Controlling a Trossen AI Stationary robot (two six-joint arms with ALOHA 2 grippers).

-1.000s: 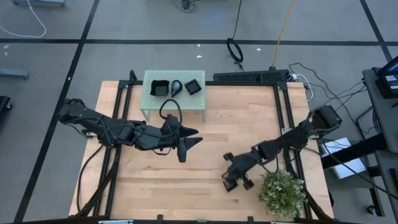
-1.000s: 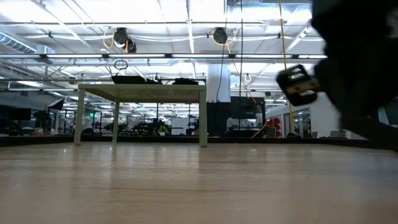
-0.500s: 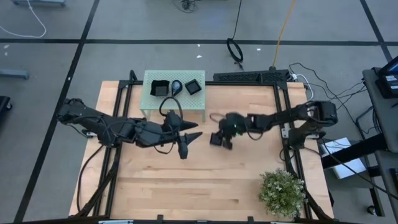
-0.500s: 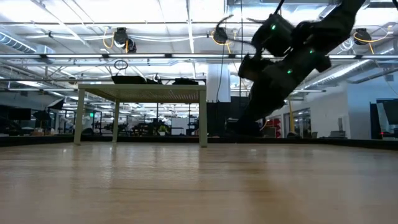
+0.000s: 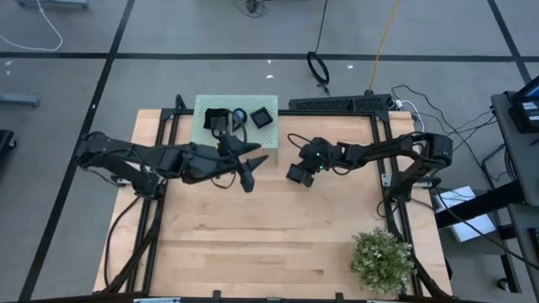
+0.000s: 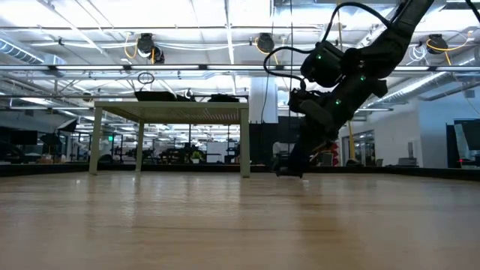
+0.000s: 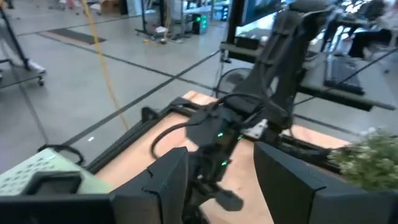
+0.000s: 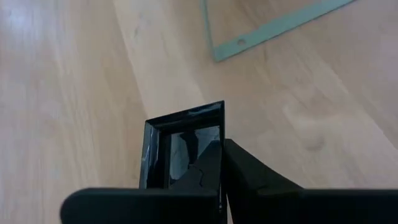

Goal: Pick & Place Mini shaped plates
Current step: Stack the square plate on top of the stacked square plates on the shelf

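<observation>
Pale wooden table [image 5: 269,227] carries a green perforated platform [image 5: 265,147] with glossy black mini plates [image 5: 264,118]. Left gripper [image 5: 253,162] hangs beside that platform, fingers [image 7: 163,180] spread, empty. Right gripper [image 5: 299,174] pinches the rim of a square glossy black plate [image 8: 183,144], its closed fingers [image 8: 249,171] low over the wood.

Square plate [image 8: 184,149] glossy black, mirror-smooth; table [image 5: 278,227] pale matt wood; platform [image 5: 200,126] matt green.
</observation>
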